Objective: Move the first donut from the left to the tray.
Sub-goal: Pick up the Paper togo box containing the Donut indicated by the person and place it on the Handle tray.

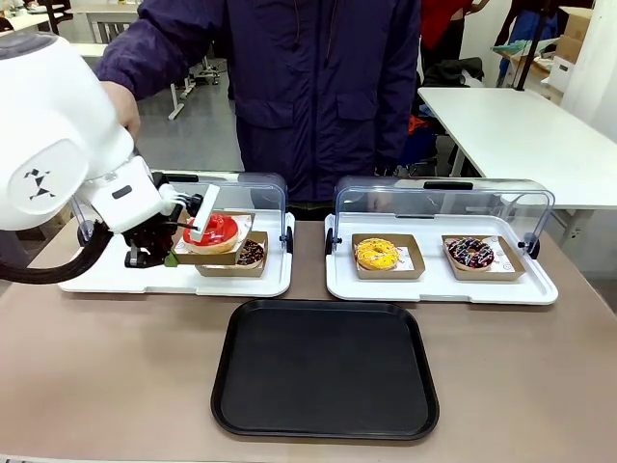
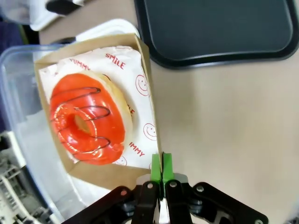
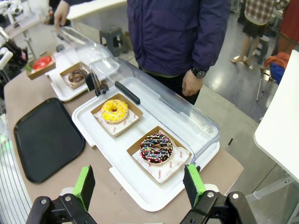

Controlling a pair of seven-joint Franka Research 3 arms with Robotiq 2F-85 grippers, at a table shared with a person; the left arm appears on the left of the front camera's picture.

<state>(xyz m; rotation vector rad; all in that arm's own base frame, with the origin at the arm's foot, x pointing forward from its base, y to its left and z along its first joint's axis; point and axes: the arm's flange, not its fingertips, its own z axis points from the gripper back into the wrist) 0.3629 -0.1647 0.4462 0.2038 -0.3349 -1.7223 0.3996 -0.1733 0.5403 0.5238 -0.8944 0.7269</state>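
Note:
The red glazed donut point(image 1: 210, 232) sits in its brown cardboard holder point(image 2: 100, 175), held a little above the left white tray point(image 1: 106, 280). My left gripper point(image 1: 170, 257) is shut on the holder's edge; in the left wrist view its green pads point(image 2: 156, 168) pinch the cardboard rim beside the donut point(image 2: 88, 119). The black tray point(image 1: 325, 368) lies at the table's front middle, to the right of the donut, and its near corner shows in the left wrist view point(image 2: 215, 28). My right gripper point(image 3: 139, 183) hangs open, high up, short of the right white tray point(image 3: 93, 123) on its near side. The red donut point(image 3: 42, 62) and the black tray point(image 3: 46, 137) also show there.
A chocolate donut point(image 1: 251, 254) stays on the left white tray, just beside the lifted holder. The right tray holds a yellow donut point(image 1: 376, 254) and a sprinkled chocolate donut point(image 1: 470, 253). Both clear lids point(image 1: 443, 196) stand open. A person stands at the far side, one hand point(image 1: 122, 106) behind my left arm.

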